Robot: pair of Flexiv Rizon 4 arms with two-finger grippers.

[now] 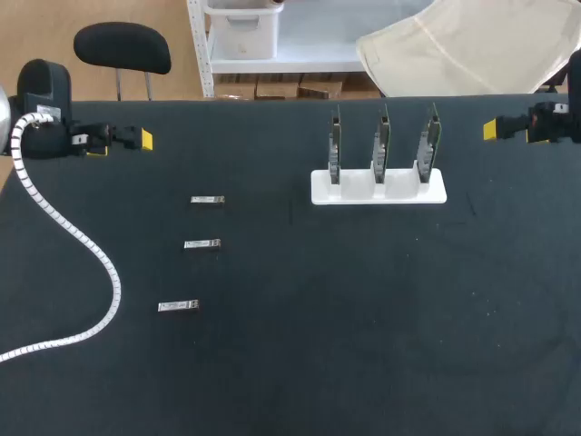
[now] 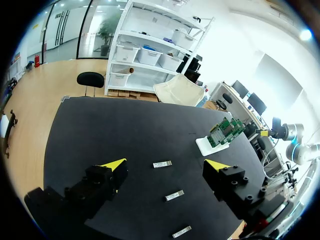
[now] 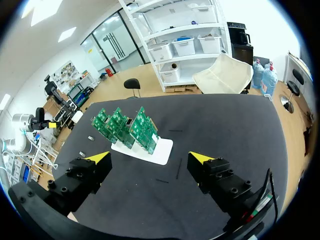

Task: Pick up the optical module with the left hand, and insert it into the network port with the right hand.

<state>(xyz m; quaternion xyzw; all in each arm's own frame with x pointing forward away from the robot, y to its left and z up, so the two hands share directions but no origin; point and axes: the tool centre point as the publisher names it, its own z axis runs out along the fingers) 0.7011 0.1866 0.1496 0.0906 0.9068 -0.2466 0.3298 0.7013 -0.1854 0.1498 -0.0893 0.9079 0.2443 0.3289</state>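
Note:
Three small silver optical modules lie in a column on the black table: a far one (image 1: 207,200), a middle one (image 1: 201,243) and a near one (image 1: 178,306). At the back right, a white stand (image 1: 379,191) holds three upright green circuit boards (image 1: 382,145) with the network ports. My left gripper (image 1: 141,140) hovers at the table's back left, open and empty. From its wrist the modules (image 2: 162,164) (image 2: 174,195) lie ahead of and below its spread fingers (image 2: 165,165). My right gripper (image 1: 491,130) hangs open at the back right. The boards (image 3: 125,125) lie ahead of its fingers (image 3: 150,158).
A white ribbed cable (image 1: 91,254) from my left arm loops across the table's left side, ending near the front left corner. It passes just left of the near module. The stand (image 2: 212,145) is well to the right of the modules.

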